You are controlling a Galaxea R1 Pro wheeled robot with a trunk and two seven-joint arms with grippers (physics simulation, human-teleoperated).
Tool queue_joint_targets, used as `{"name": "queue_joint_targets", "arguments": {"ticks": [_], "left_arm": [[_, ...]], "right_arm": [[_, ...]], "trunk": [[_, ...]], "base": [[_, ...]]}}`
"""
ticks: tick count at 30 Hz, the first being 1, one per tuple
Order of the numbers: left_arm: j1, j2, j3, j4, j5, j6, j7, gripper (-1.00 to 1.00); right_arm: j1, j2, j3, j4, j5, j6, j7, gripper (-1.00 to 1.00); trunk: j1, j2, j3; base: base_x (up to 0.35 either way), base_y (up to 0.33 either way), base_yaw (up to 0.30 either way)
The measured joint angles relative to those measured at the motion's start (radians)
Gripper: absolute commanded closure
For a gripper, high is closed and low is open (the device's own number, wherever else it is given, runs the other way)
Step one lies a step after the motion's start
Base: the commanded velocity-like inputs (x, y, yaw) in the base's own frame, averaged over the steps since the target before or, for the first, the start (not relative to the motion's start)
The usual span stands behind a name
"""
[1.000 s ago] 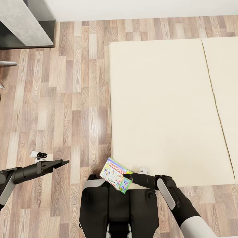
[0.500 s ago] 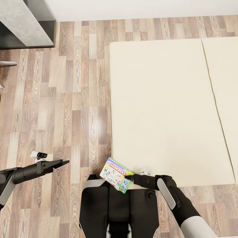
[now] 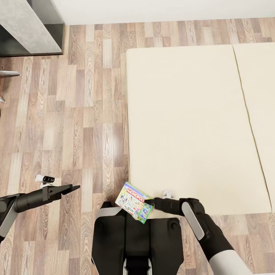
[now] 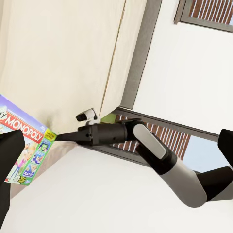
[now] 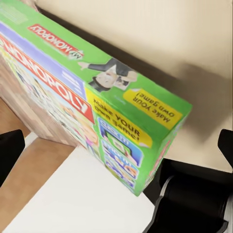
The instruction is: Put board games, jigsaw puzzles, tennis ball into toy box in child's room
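One board game [image 3: 134, 201], the Monopoly carton, sits tilted at the near corner of the bed [image 3: 191, 126], overhanging the edge above the robot's trunk [image 3: 137, 244]. Right pincer [image 3: 149, 203] is right at the carton's near-right corner; in the right wrist view the carton [image 5: 92, 97] lies between the two dark fingertips [image 5: 8, 148], which stand wide apart and are not clamped on it. Whether the tips touch the carton I cannot tell.

Left pincer [image 3: 73, 187] is well apart from the carton, out over the wood-plank floor [image 3: 76, 114], fingers wide apart by the look of the left wrist view, holding nothing.

Count: one game carton seen, two arms, one bed with two cream panels and a seam between. The small white-and-black thing by the left pincer is the camera on that arm's wrist. Dark grey shelf section [image 3: 30, 26] far from both pincers, by the wall.
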Motion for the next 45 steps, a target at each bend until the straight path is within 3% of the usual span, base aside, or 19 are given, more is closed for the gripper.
{"name": "queue_joint_targets", "arguments": {"ticks": [7, 19, 45], "left_arm": [[0.000, 0.000, 0.000, 0.000, 0.000, 0.000, 0.000, -1.00], [0.000, 0.000, 0.001, 0.000, 0.000, 0.000, -0.001, -1.00], [0.000, 0.000, 0.003, 0.000, 0.000, -0.002, -0.002, -1.00]], "right_arm": [[0.002, 0.002, 0.001, -0.090, -0.003, 0.063, -0.051, -1.00], [0.001, 0.005, 0.001, -0.142, -0.005, 0.102, -0.079, -1.00], [-0.001, 0.008, 0.002, -0.153, -0.004, 0.102, -0.148, -1.00]], "trunk": [[0.000, 0.000, 0.000], [0.000, 0.000, 0.003], [0.000, 0.000, 0.044]], "base": [[0.000, 0.000, 0.000], [0.000, 0.000, 0.000], [0.000, 0.000, 0.005]]}}
